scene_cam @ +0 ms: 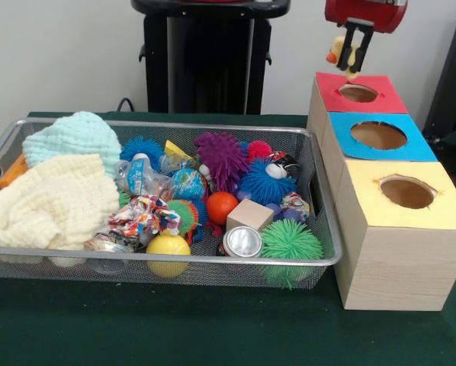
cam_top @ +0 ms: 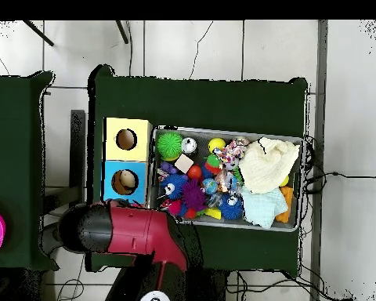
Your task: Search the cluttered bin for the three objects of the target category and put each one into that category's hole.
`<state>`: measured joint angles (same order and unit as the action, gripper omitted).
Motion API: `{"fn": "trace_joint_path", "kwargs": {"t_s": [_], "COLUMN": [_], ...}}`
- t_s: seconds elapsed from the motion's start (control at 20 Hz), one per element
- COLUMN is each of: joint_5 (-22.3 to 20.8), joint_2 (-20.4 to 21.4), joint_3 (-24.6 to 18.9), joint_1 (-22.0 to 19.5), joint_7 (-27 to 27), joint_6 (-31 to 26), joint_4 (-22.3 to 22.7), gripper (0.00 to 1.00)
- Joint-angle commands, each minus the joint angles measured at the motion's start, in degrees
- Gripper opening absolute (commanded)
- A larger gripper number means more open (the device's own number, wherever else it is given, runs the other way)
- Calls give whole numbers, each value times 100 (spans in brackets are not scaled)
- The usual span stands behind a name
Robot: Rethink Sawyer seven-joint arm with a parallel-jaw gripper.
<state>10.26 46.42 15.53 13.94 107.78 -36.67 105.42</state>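
green table (scene_cam: 213, 335), mesh bin (scene_cam: 323, 229), wooden box (scene_cam: 396, 267)

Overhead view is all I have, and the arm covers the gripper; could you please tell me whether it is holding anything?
Observer: Yes, the gripper is shut on a small yellow and orange toy.
Operator: Thank you. Which box is it over?
Observer: It hangs above the red box, which the arm hides from you.
Operator: Is the toy inside the hole yet?
Observer: No, it is clear above the hole.
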Motion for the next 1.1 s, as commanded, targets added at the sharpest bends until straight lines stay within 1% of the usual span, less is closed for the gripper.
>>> {"fn": "trace_joint_path", "kwargs": {"t_s": [0.05, 0.5, 0.95, 1.1], "joint_5": [292, 345, 505, 555], "joint_2": [-74, -232, -457, -478], "joint_3": [-43, -132, -132, -151], "joint_1": [-82, -166, 66, 90], "joint_7": [1491, 1379, 1643, 1621], "joint_6": [-427, -149, 25, 95], "joint_4": [209, 250, 224, 263], "gripper": [0, 0, 0, 0]}}
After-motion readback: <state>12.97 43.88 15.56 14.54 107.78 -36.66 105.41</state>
